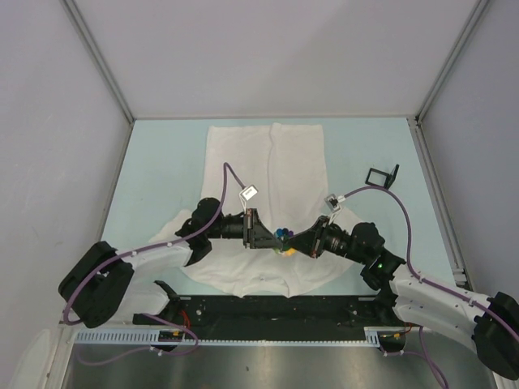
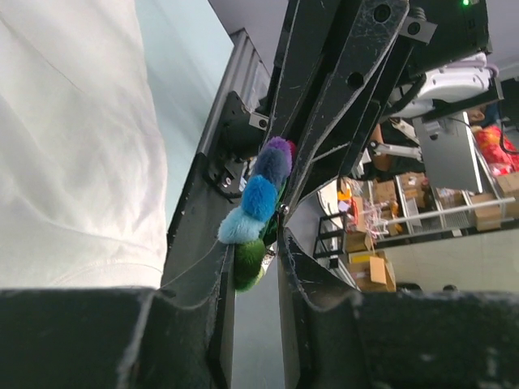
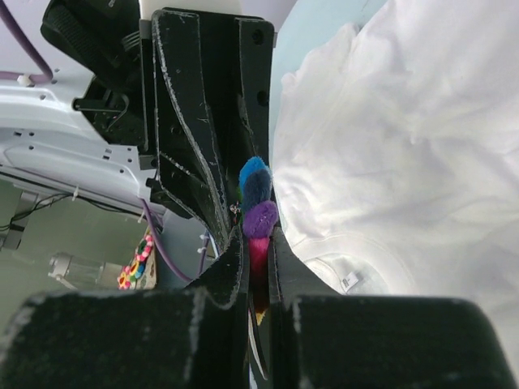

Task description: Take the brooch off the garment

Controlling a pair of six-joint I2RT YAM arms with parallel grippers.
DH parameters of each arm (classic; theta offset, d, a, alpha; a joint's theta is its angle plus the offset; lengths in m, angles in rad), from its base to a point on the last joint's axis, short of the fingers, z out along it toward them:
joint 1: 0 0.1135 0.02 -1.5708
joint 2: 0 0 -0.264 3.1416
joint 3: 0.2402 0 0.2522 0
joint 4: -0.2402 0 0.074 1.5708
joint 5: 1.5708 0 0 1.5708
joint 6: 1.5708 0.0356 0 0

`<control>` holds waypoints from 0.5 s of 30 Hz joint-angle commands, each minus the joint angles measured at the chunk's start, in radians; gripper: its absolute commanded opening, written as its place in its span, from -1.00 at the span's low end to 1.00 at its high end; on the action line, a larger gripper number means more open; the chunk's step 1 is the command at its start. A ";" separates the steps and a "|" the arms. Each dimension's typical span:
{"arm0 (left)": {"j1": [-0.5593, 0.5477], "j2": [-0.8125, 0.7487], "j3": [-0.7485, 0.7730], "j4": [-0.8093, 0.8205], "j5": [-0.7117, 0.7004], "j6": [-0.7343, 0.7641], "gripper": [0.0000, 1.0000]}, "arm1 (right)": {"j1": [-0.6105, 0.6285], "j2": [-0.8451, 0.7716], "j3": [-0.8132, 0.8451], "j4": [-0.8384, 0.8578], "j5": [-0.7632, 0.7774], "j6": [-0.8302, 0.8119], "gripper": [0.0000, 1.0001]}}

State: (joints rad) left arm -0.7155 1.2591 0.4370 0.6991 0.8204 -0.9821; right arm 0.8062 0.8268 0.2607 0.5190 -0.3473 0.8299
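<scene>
The brooch [image 1: 282, 235] is held up between my two grippers, over the chest of the white garment [image 1: 276, 162]. My right gripper [image 3: 258, 243] is shut on it: its red petal sits between the fingers, with purple and blue petals [image 3: 259, 217] sticking out. My left gripper [image 2: 250, 243] stands with its jaws a narrow gap apart. The brooch's green edge [image 2: 247, 263] and metal pin sit between their tips. In the top view the left gripper [image 1: 272, 235] and right gripper [image 1: 293, 241] meet tip to tip. The garment shows beside the brooch in the left wrist view [image 2: 73, 146] and the right wrist view [image 3: 405, 146].
A small black frame-like object [image 1: 383, 176] lies on the pale table at the right. A black rail [image 1: 268, 308] runs along the near edge between the arm bases. Grey walls enclose the table on three sides.
</scene>
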 commanded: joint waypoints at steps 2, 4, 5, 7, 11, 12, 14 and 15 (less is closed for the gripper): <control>-0.071 0.040 0.046 0.272 0.137 -0.087 -0.58 | 0.033 0.037 0.028 0.147 -0.094 -0.006 -1.00; -0.071 0.045 0.046 0.301 0.151 -0.098 -0.59 | 0.033 0.043 0.029 0.147 -0.102 -0.009 -1.00; -0.071 0.054 0.048 0.312 0.158 -0.108 -0.59 | 0.033 0.044 0.031 0.145 -0.104 -0.011 -1.00; -0.071 0.063 0.049 0.347 0.178 -0.122 -0.57 | 0.033 0.051 0.032 0.142 -0.107 -0.015 -1.00; -0.071 0.091 0.055 0.390 0.203 -0.150 -0.58 | 0.033 0.066 0.040 0.144 -0.117 -0.017 -1.00; -0.071 0.091 0.055 0.390 0.203 -0.150 -0.58 | 0.033 0.067 0.040 0.145 -0.122 -0.017 -1.00; -0.071 0.098 0.055 0.408 0.204 -0.162 -0.57 | 0.033 0.075 0.043 0.136 -0.124 -0.023 -1.00; -0.071 0.102 0.054 0.418 0.203 -0.167 -0.57 | 0.033 0.075 0.046 0.130 -0.121 -0.025 -1.00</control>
State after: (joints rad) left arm -0.7090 1.3495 0.4370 0.8951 1.0718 -1.0943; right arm 0.8070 0.8505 0.2592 0.5888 -0.5255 0.8268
